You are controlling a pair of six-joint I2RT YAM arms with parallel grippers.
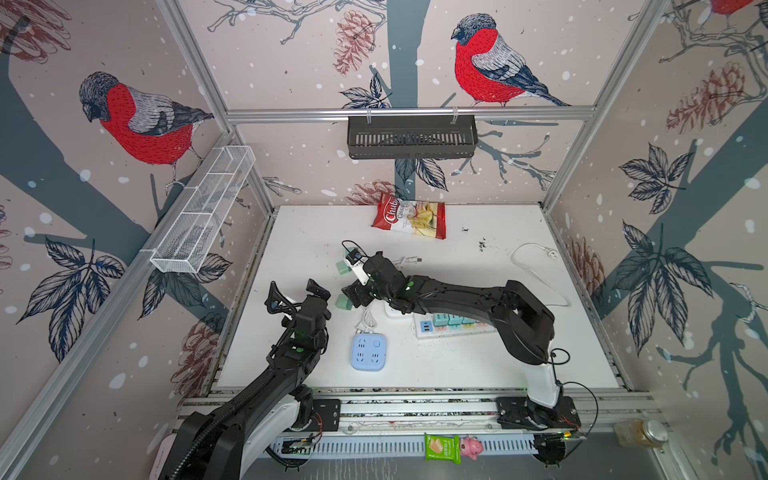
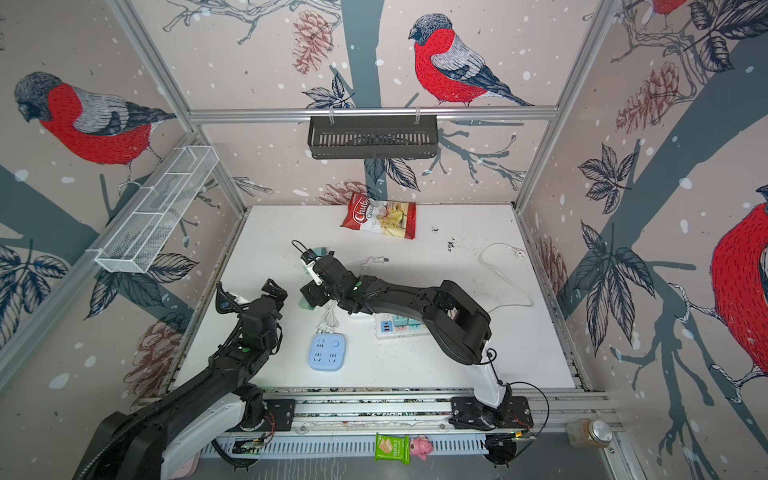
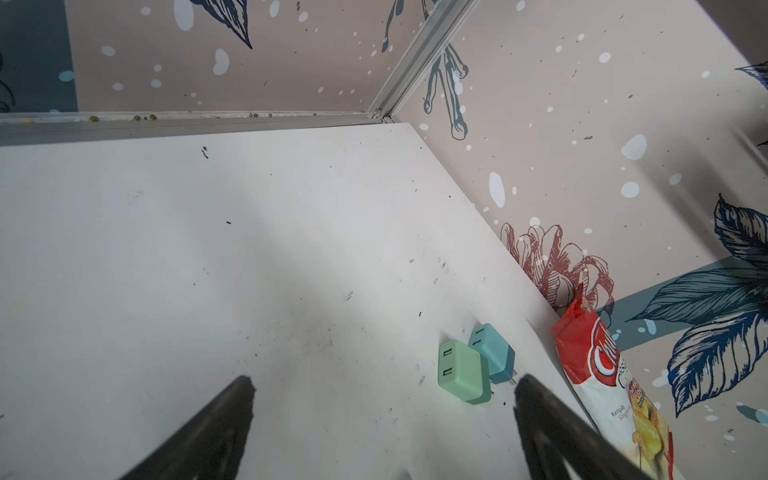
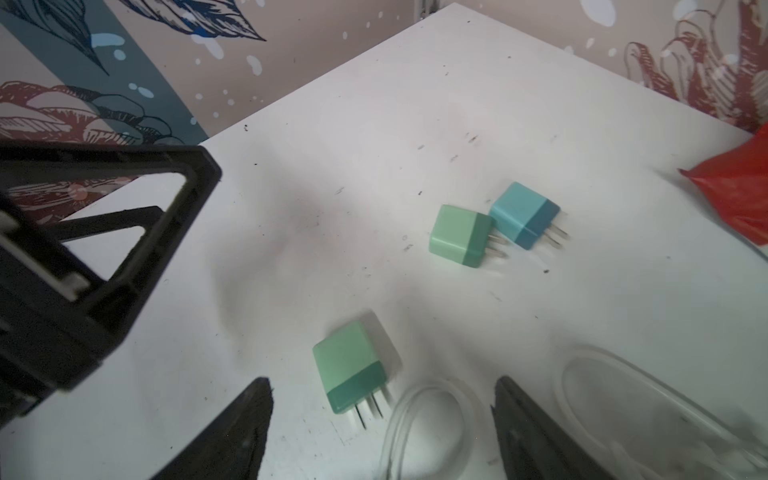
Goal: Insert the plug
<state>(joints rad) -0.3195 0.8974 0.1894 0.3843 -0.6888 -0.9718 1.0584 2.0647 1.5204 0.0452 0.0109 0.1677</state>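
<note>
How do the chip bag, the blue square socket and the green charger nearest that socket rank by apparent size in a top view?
1. chip bag, though farthest back
2. blue square socket
3. green charger, partly hidden, clearly smallest

The left arm (image 1: pixel 266 386) is being stretched forward from its base at the near edge. The left gripper (image 1: pixel 296 291) is being held raised and pointed forward, with its jaws spread wide apart; its dark fingers (image 3: pixel 224 424) are being shown far from each other in the left wrist view. The right arm (image 1: pixel 465 299) is being folded sharply at the elbow and reached across the middle, toward the left. The right gripper (image 4: pixel 382 386) is being pointed obliquely downward, with its jaws standing clearly apart.
</note>
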